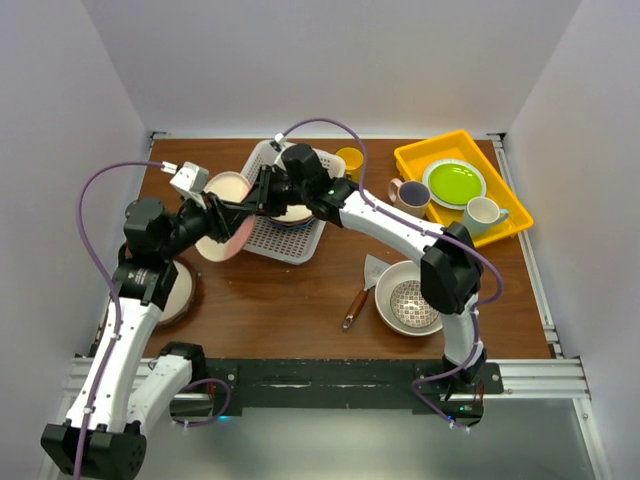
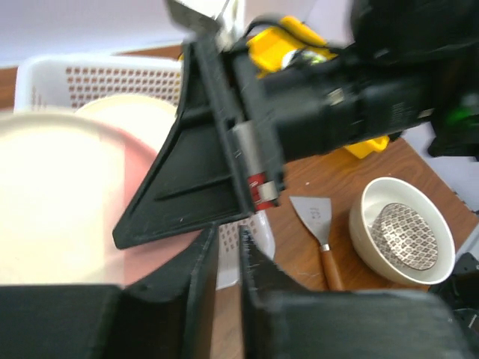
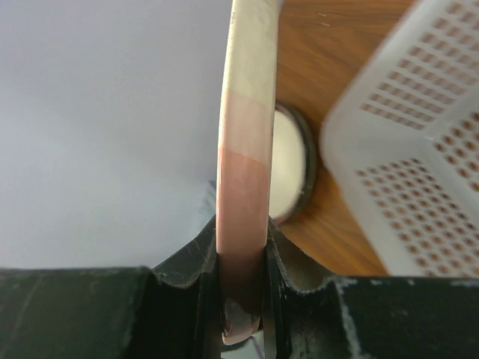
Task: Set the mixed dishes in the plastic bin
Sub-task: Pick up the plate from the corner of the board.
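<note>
- The right gripper [image 3: 241, 247] was clamped on the rim of a pink plate [image 3: 243, 149], one finger pressed against each face.
- The pink plate stood on edge in the air, at the left side of the white bin [image 1: 290, 243] and above the brown table [image 1: 300, 300].
- The left gripper [image 2: 228, 250] was open only a crack. The bin and table showed through the gap, and I saw nothing between its fingers.
- The pink plate lay just to the left of the left gripper's fingers. I could not tell whether it touched them.
- The two grippers sat close together at the plate, the right arm reaching across from the other side of the table.
- There were at least five plates:
  - the pink one held in the air
  - a cream plate [image 2: 131, 112] lying inside the bin, on top of at least one other
  - a dark-rimmed plate [image 1: 172, 290] on the table at the left, partly under the left arm
  - a lime-green plate [image 1: 453, 182] in the yellow tray [image 1: 432, 142]
- There were two bowls. A large cream bowl [image 1: 385, 300] stood on the table at the right, with a small patterned bowl [image 1: 410, 300] nested inside it.
- There were three mugs:
  - a yellow mug [image 1: 350, 160] just to the right of the bin's back corner
  - a cream mug with a purple lining [image 1: 410, 195] on the table beside the tray
  - a white mug [image 1: 483, 212] in the tray
- One spatula [image 1: 360, 292] with a wooden handle lay on the table just left of the large bowl.
- There was one bin, at the back middle of the table, and one tray, at the far right corner.
</note>
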Controlling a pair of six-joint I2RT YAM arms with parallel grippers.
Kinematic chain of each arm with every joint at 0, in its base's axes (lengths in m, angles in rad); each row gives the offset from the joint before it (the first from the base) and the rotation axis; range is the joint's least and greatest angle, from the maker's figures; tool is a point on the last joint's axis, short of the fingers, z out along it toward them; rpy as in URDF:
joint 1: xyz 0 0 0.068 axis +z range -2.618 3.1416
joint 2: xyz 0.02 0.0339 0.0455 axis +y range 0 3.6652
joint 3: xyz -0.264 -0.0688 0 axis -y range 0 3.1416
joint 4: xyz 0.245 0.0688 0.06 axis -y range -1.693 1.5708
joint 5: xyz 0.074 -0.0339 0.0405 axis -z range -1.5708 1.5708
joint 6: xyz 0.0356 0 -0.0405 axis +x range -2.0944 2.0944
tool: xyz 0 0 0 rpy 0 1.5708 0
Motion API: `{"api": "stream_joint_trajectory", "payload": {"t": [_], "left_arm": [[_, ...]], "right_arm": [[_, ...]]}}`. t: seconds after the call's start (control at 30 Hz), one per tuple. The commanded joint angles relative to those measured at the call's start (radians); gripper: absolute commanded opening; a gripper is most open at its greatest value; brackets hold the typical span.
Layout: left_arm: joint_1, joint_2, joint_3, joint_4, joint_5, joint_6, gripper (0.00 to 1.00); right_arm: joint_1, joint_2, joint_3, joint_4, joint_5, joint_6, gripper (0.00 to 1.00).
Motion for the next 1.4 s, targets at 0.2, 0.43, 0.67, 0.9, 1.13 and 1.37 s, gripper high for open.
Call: {"api": "stream_joint_trajectory", "payload": {"t": [0.2,0.43,0.67,0.9,1.13,1.37], "left_arm": [[0.000,-0.103,0.034,0.039,0.000,0.095,0.69],[0.006,-0.158,-0.058,0.063,-0.126,0.040,0.79],[0.036,-0.186,-0.143,0.127,-0.155,-0.084,1.00],[0.064,-0.183,-0.259,0.285,-0.088,-0.260,1.00],[0.090,-0.180,-0.361,0.454,-0.046,-0.455,1.00],[0.096,-0.152,-0.428,0.516,-0.055,-0.538,0.98]], "right_arm": [[-0.086,-0.125,-0.085,0.176,-0.097,-0.091,0.00],[-0.181,-0.192,-0.199,0.302,-0.176,-0.090,0.00],[-0.276,-0.258,-0.351,0.530,-0.337,-0.006,0.00],[-0.335,-0.302,-0.467,0.741,-0.449,0.056,0.00],[-0.353,-0.321,-0.544,0.925,-0.508,0.148,0.00],[-0.355,-0.345,-0.588,1.023,-0.525,0.197,0.00]]}}
